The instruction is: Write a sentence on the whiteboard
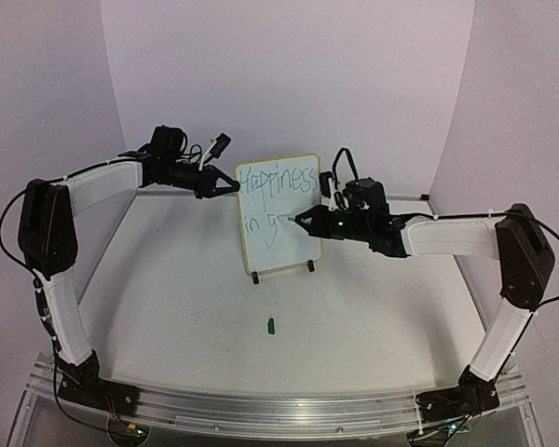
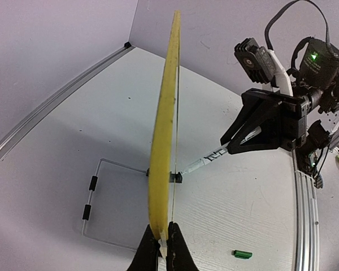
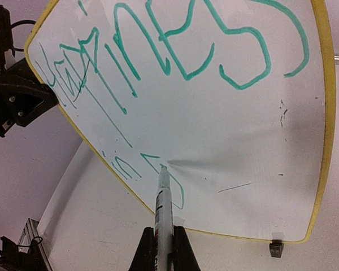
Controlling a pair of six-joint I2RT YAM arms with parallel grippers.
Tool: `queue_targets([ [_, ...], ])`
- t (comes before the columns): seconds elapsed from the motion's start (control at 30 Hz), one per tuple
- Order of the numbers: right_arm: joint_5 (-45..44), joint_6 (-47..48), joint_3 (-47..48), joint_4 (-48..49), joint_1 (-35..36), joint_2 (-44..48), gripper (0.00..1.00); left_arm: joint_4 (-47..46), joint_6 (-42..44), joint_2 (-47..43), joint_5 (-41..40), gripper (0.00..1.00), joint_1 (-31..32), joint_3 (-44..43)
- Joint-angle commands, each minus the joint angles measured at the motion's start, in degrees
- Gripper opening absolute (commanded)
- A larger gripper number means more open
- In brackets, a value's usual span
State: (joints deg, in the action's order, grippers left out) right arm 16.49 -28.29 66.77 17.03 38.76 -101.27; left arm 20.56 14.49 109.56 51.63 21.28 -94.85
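Soft, even light is falling from overhead, making the white table (image 1: 186,307) bright and laying only faint shadows there. The walls are taking on a lilac tint. In the left wrist view the table's far edge is bowing with lens distortion. In the right wrist view the whiteboard (image 3: 226,130) is looking sharp, the dark fingers (image 3: 148,251) are blurring slightly, and the pen (image 3: 164,203) is throwing a pale shadow.

Logged: white table (image 1: 168,307), faint grain on its surface. I saw the wire stand (image 1: 255,277) sitting toward the far edge, roughly midway between the left and right edges, with the whiteboard (image 1: 278,209) propped on it. A small green cap (image 1: 271,325) lay loose nearer the middle, on the stand's near-edge side. An aluminium rail (image 1: 279,410) ran along the near edge, with the arm bases at the near-left (image 1: 79,377) and near-right (image 1: 470,391) corners.
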Motion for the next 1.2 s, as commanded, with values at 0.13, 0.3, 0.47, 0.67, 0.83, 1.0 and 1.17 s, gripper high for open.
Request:
queue_targets([
  [0.13,-2.2,1.2,2.9,0.4,-0.4,-1.3,0.00,9.3,1.6,1.0,-2.5,0.00,1.7,2.3],
  [0.3,-2.8,1.3,2.4,-0.2,-0.4,-1.4,0.00,9.3,1.6,0.9,-2.4,0.00,1.7,2.3],
  [0.47,-3.4,1.4,0.9,-1.2,-0.4,-1.5,0.00,9.3,1.6,0.8,-2.5,0.00,1.7,2.3],
  [0.67,-3.5,1.3,-0.6,-1.6,-0.4,-1.6,0.00,9.2,1.7,0.9,-2.3,0.00,1.7,2.3],
  [0.83,-2.7,1.8,0.3,-1.9,-0.4,-1.5,0.00,9.3,1.6,0.9,-2.3,0.00,1.7,2.3],
  [1.0,-0.2,2.6,0.6,-2.3,-0.4,-0.6,0.00,9.3,1.6,0.7,-2.3,0.00,1.8,2.3],
  [1.17,2.0,4.4,-0.1,-2.3,-0.4,2.4,0.00,9.3,1.5,0.7,-2.3,0.00,1.8,2.2],
])
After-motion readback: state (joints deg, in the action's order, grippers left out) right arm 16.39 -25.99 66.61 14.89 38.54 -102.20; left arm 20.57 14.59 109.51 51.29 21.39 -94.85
